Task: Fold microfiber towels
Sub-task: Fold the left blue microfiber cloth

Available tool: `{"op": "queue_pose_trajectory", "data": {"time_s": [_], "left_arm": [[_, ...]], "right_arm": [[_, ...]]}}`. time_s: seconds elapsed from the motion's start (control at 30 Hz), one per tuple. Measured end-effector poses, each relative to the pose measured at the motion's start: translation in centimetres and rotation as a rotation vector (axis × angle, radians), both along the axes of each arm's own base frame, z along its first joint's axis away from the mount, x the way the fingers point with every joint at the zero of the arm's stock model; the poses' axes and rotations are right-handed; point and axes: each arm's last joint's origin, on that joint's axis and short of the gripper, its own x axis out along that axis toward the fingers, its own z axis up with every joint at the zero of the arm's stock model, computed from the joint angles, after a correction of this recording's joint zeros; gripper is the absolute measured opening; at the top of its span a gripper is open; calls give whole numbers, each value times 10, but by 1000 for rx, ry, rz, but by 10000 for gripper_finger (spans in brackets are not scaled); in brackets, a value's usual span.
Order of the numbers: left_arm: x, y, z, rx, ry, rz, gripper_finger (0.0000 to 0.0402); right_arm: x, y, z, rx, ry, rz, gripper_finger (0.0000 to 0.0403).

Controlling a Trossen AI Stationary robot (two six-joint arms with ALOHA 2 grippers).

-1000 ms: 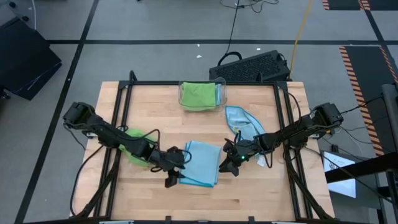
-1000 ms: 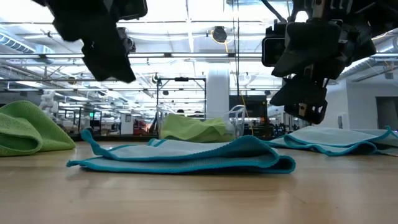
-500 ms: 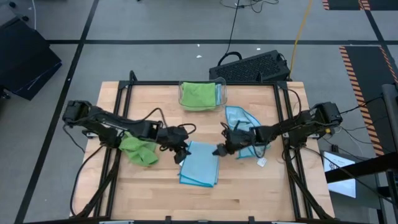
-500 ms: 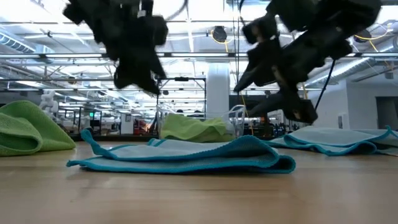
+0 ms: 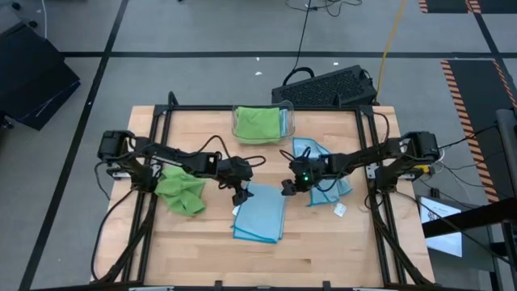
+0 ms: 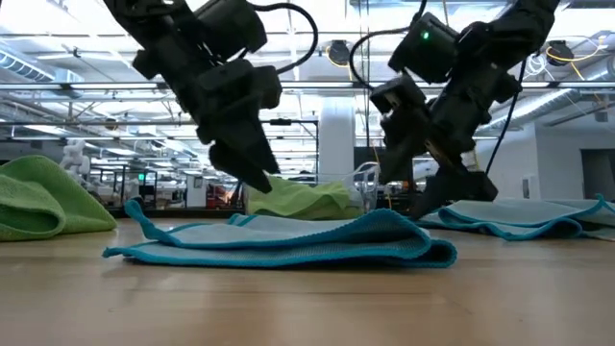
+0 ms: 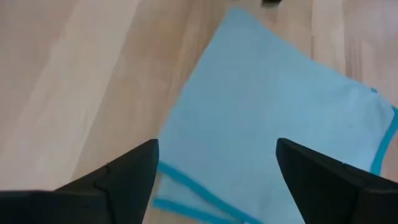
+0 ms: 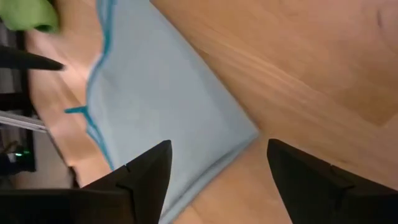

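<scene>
Both grippers have come down toward the folded blue towel [image 5: 260,212], which lies below and between them. Left gripper [image 5: 241,197] and right gripper [image 5: 287,187] gape empty. Overhead and low views show the green towel [image 5: 182,189], bin [image 5: 263,123] and second blue towel [image 5: 321,166].

Even overhead light in the high view, table [image 5: 323,250] bright with only soft short shadows and no glare. Low view is backlit by ceiling strip lights [image 6: 317,43], so both arms read as near-black silhouettes, and the near tabletop is soft-focus. Wrist views are evenly lit; the own fingers [image 7: 124,177] are dark, blurred wedges, and the folded blue towel [image 7: 280,118] is slightly soft.
</scene>
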Motion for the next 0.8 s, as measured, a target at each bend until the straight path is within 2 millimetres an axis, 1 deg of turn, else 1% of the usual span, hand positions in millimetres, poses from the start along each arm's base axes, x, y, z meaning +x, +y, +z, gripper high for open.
{"op": "queue_pose_trajectory", "data": {"time_s": [0.13,0.23,0.33,0.4,0.53,0.67,0.8], "left_arm": [[5,10,-4,-12,-31,2,311],[6,19,-14,-65,6,-1,299],[6,26,-26,-118,52,-17,292],[7,27,-34,-115,72,-42,289],[6,28,-41,-97,109,-73,275],[3,24,-43,-72,148,-113,238],[0,17,-45,-31,188,-158,177]], "right_arm": [[5,1,-16,34,19,45,258],[13,2,-24,65,-10,60,256],[17,3,-29,80,-35,63,251],[19,2,-30,91,-50,72,246],[20,3,-31,90,-63,77,229],[20,3,-31,84,-64,78,206],[20,0,-31,88,-65,71,195]]}}
